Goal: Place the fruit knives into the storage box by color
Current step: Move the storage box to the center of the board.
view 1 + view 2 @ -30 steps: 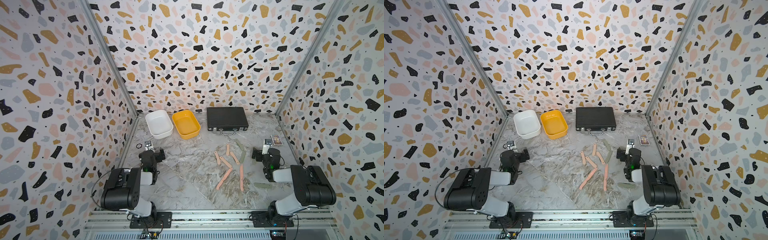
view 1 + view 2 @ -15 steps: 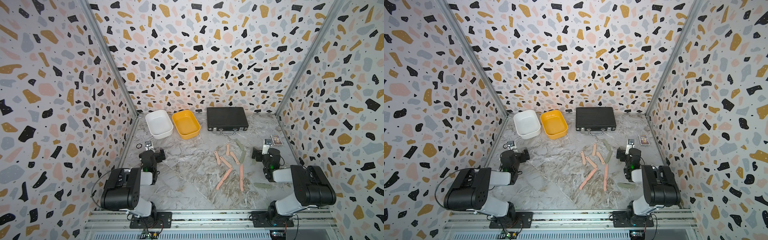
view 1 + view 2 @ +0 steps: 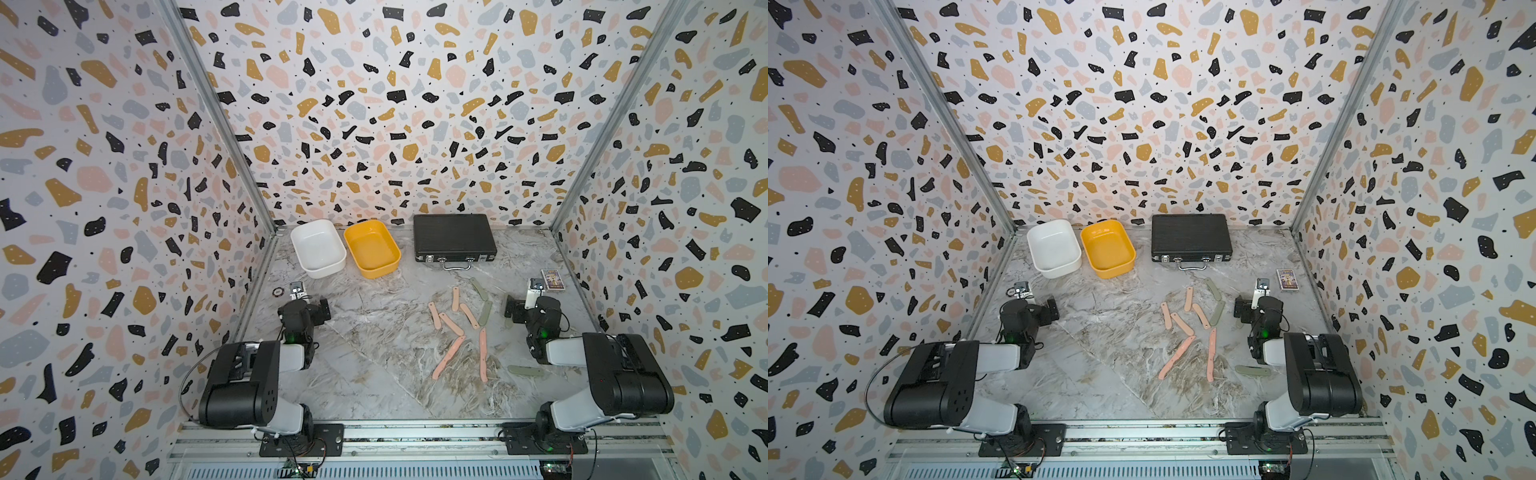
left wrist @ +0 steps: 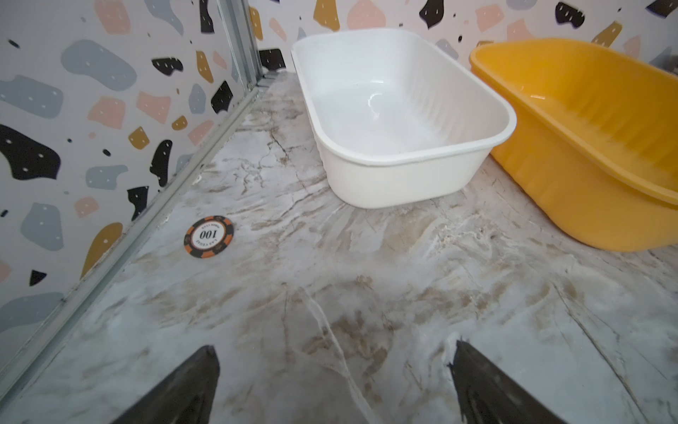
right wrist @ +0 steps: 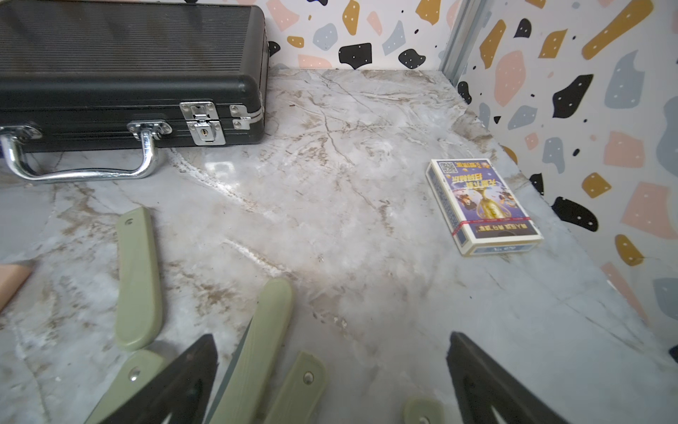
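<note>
Knives scattered, well apart from the tubs.
Pink knives (image 3: pixel 451 324) and green knives (image 3: pixel 484 312) are seen right of centre, white tub (image 3: pixel 326 270) and yellow tub (image 3: pixel 376 271) left of centre; jaws of left gripper (image 4: pixel 334 347) and right gripper (image 5: pixel 332 336) are spread apart.

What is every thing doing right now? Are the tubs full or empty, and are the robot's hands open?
white tub, empty
yellow tub, empty
pink knives, flat on the table, none in a tub
green knives, flat on the table, none in a tub
black briefcase, shut, lying flat
card box, shut, lying flat
poker chip, flat on the table
left gripper, open, holding nothing
right gripper, open, holding nothing
</note>
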Action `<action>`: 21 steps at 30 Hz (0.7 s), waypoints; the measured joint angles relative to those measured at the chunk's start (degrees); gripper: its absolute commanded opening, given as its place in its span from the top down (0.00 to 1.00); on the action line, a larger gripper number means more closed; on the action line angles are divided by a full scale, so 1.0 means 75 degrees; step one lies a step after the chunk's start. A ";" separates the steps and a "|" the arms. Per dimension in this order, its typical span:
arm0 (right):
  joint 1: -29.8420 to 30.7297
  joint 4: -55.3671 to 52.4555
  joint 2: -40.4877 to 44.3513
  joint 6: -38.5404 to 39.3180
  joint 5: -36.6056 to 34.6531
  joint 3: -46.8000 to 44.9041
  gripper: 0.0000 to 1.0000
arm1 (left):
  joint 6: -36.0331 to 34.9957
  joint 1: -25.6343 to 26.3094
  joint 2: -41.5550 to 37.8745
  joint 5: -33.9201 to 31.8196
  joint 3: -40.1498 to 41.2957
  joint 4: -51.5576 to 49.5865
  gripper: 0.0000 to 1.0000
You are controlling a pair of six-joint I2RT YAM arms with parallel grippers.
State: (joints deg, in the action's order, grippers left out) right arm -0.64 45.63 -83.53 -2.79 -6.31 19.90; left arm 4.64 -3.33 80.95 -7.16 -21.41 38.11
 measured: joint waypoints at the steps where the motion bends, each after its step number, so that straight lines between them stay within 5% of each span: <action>1: 0.0000 -0.0274 0.0233 -0.0006 -0.0055 0.0050 0.00 | -0.0041 -0.0020 -0.0154 0.0099 -0.0388 -0.0612 0.01; 6: 0.0000 -0.2037 0.1393 -0.0682 -0.0376 0.1107 0.00 | -0.0076 -0.0507 -0.0268 0.0787 -0.3136 -0.3518 0.01; 13: -0.0006 -0.5304 0.1606 -0.1393 0.0962 0.4459 0.00 | -0.0111 -0.1699 -0.0192 0.2084 -0.5540 -0.6784 0.01; 17: -0.0006 -0.5286 0.1883 -0.2664 0.1883 0.4663 0.00 | -0.0178 -0.1888 -0.0189 0.2597 -0.6455 -0.7962 0.01; 21: -0.0020 -0.3806 0.1929 -0.4634 0.2970 0.3357 0.00 | -0.0050 -0.1912 -0.0184 0.3276 -0.6904 -0.8486 0.01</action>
State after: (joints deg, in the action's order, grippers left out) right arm -0.80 17.08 -69.06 -37.54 15.97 45.08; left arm 4.27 -17.67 79.57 17.41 -73.19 -25.54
